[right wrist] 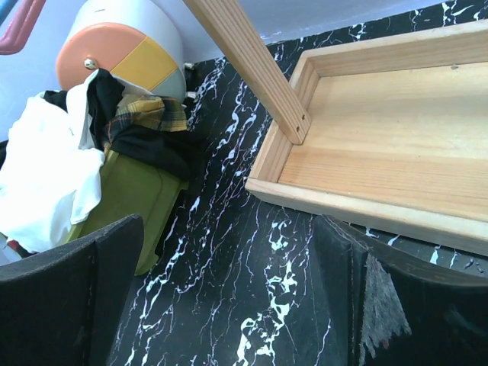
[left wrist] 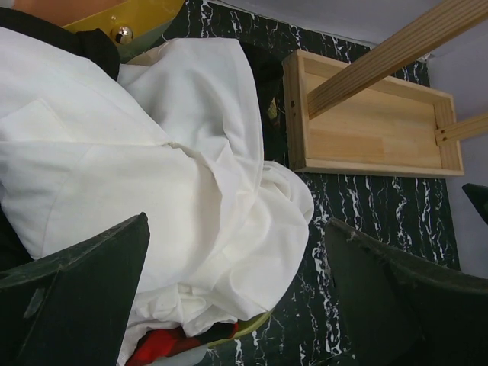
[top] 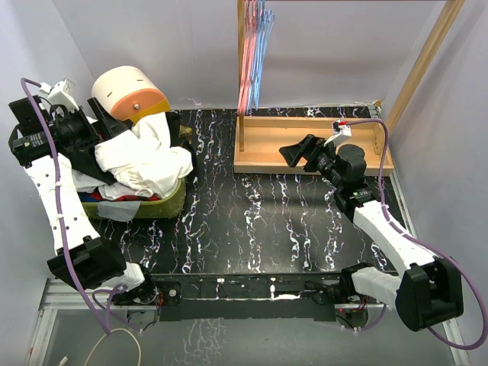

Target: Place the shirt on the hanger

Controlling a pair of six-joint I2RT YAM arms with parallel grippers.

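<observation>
The white shirt (top: 145, 156) lies crumpled on top of a green basket (top: 164, 204) at the table's left. In the left wrist view the shirt (left wrist: 175, 175) fills most of the picture. My left gripper (top: 103, 145) hovers at the heap's left side, and its jaws (left wrist: 236, 229) stand open above the fabric with nothing held. The light-blue hanger (top: 261, 53) hangs from the rack at the back, beside pink ones (top: 245, 65). My right gripper (top: 293, 155) is open over the table just before the rack's wooden base, empty (right wrist: 229, 229).
The rack's wooden tray base (top: 305, 149) sits back right, with upright posts (top: 241, 61) and a slanted brace (top: 427, 53). A round orange, yellow and white drum lies behind the basket. Dark and plaid garments (right wrist: 145, 126) lie under the shirt. Walls close both sides.
</observation>
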